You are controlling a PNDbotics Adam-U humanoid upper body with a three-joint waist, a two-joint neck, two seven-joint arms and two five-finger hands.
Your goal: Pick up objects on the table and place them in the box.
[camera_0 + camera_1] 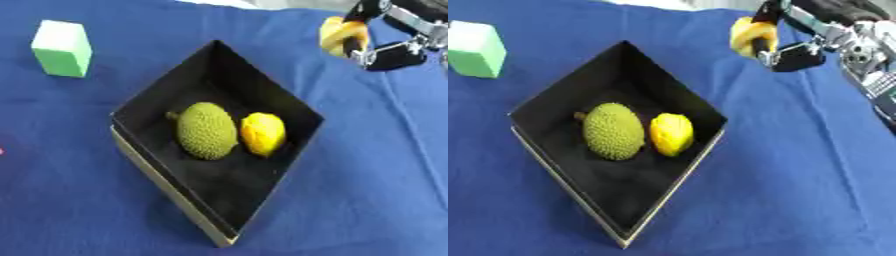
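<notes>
A surface (pixel 376 165) draped in wrinkled blue cloth filled the frame, with an open black box (pixel 166 185) resting on it at the centre, turned corner-on, and a pale green block (pixel 61 48) standing well apart at the upper left.

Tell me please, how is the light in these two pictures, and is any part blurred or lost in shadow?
Left eye view: even, soft light on the blue cloth; the black box has dark inner walls with little detail, yet the green bumpy fruit and yellow fruit show clearly. Right eye view: the right hand holding a yellow thing looks smeared; the green block has soft edges.
</notes>
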